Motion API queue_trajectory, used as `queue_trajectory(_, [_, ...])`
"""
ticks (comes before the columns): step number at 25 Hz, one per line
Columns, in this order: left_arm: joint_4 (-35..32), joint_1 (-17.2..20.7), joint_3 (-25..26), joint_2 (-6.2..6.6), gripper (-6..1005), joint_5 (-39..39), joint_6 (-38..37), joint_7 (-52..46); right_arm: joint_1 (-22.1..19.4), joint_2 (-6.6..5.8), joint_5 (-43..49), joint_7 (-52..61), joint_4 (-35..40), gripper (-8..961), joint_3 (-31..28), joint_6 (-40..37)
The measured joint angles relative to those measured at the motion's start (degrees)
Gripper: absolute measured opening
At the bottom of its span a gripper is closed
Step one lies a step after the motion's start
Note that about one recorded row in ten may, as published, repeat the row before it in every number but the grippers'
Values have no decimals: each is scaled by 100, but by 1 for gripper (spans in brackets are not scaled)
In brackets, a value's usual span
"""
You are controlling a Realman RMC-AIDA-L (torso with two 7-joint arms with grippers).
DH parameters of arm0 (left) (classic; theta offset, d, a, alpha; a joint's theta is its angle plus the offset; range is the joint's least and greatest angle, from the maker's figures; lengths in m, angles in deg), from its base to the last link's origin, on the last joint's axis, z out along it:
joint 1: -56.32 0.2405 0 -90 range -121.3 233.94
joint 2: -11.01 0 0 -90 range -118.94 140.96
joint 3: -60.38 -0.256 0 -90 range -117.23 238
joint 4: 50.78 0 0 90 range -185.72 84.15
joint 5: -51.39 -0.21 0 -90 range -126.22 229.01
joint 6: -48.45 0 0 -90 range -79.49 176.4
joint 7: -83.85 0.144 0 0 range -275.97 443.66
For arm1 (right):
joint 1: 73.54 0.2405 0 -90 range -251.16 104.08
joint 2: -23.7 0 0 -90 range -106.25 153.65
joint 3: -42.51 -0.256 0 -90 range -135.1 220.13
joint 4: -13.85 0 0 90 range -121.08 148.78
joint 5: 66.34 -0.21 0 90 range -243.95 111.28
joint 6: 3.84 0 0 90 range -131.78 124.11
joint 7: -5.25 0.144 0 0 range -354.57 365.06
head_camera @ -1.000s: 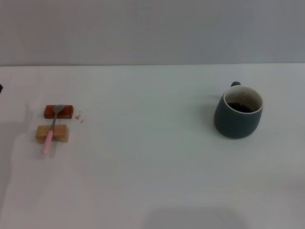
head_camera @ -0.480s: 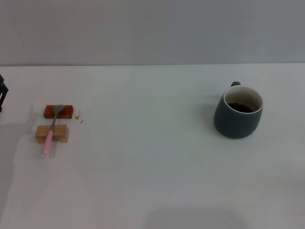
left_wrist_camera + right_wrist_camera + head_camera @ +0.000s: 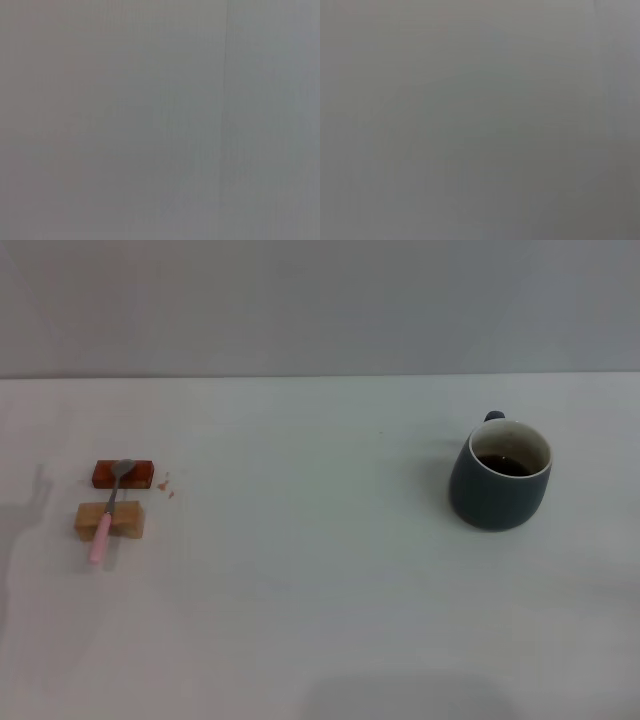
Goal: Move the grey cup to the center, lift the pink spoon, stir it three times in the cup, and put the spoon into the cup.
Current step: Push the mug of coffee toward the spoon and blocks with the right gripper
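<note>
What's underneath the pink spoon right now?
The pink spoon lies across two blocks: its grey bowl rests on the red-brown block, its handle crosses the tan block, and the pink end overhangs the table. The strip of tan block beneath the handle is covered.

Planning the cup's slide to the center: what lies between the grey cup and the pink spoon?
Only bare table and a few small brown crumbs between grey cup and pink spoon, per the head view.
</note>
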Motion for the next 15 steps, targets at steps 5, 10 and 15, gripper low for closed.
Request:
queue_trajectory(5, [-33, -37, 48, -5, 810, 7, 127, 17, 771, -15, -5, 2, 380, -1, -577, 1054])
queue_trajectory(10, [-34, -42, 70, 5, 810, 148, 283, 35, 1644, -49, -5, 2, 792, -1, -705, 2361])
queue_trajectory(15, [-29, 5, 69, 0, 810, 220, 261, 33, 1988, -21, 55, -25, 714, -2, -617, 2918])
